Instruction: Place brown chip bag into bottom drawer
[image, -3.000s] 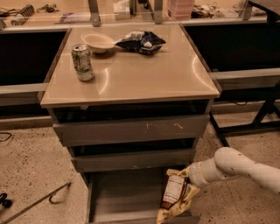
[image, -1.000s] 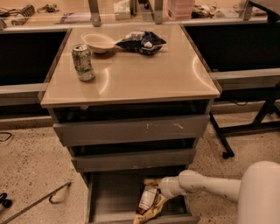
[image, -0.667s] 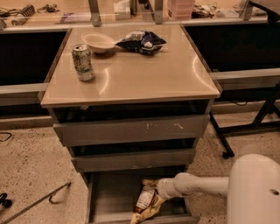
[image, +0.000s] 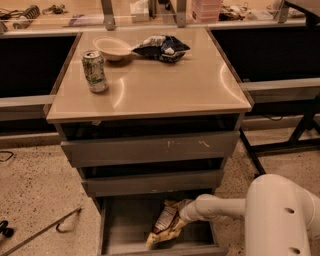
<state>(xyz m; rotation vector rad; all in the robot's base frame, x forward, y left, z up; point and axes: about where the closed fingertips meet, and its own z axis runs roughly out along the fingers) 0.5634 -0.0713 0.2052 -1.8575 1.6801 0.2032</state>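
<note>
Speckled floor (image: 35, 185) w/ a grey 3-drawer cabinet (image: 150, 150) in the middle. Its tan top (image: 165, 85) carries a soda can (image: 95, 71), a pale bowl (image: 112, 47) and a small blue snack bag (image: 161, 48) toward the back. Upper two drawers are only slightly out; bottom drawer (image: 122, 225) is pulled well open.

Brown chip bag (image: 165, 222) is inside that drawer, right of centre and tilted. Its lower end is near the drawer front, its upper end up against the gripper (image: 186, 210). Gripper sits low in the drawer opening, just under the middle drawer's front, w/ the arm (image: 225, 206) reaching in from the right. Clamped on the bag or loose: can't tell, since the tip is hidden at the bag's top edge.

Step in hand, imo: the placing itself, near the end. Bag is within the drawer walls and prob. resting on its floor. Next move needs a clean release, then a pull-back up and to the right w/o dragging the bag out or clipping the middle drawer.
</note>
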